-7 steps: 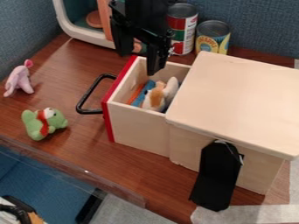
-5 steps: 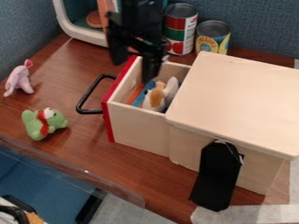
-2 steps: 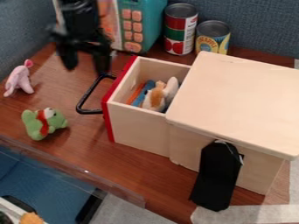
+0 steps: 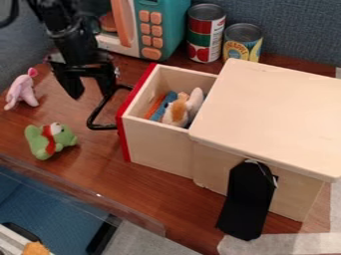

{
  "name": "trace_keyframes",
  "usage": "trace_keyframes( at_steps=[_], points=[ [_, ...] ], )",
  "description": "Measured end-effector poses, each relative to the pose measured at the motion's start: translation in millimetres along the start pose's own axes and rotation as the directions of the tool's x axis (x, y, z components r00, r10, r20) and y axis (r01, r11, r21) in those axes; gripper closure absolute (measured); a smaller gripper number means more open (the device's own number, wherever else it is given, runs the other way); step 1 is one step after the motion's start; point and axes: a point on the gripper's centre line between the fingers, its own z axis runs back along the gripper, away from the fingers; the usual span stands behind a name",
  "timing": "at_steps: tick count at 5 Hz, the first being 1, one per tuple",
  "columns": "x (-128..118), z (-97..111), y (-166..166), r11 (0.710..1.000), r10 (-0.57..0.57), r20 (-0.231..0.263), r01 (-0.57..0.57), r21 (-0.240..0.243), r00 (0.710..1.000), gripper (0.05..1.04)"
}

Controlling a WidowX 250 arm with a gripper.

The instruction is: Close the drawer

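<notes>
From where I stand, the big change is the robot's hand [image 4: 92, 93]. A moment ago it hung over the open drawer [image 4: 158, 150]. Now it has swung out past the red front [image 4: 136, 94], over at ten o'clock on the table [image 4: 90, 172]. Its two fingers are spread wide, with nothing between them. One finger is close to the top end of the black handle [image 4: 102, 110], but I can't tell if they touch.

The drawer hasn't moved. It still sticks out of the wooden box [image 4: 273, 109] toward nine o'clock, with a little stuffed toy [image 4: 176, 112] inside.

That swing looks like good news for the job. The hand is now on the outside, where a push can shut the drawer. I think it should go lower next, get flat against the red front, and push toward about four o'clock. The handle could be a bother: a finger might catch in its loop, or push on just one end and make the drawer go crooked and stick.
</notes>
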Motion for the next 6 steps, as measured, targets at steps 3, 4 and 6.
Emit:
trace_keyframes(
  at_steps=[3, 4, 6],
  points=[
    [1.8, -24.3, 4.7, 0.999, 0.03, -0.1, -0.034, -0.042, 0.994, 0.714],
    [1.9, -24.0, -0.6, 0.996, 0.024, -0.097, -0.032, -0.082, 0.995, 0.914],
    [1.9, -27.4, -34.1, 0.982, 0.0, -0.114, -0.021, -0.186, 0.993, 0.955]
  ],
)
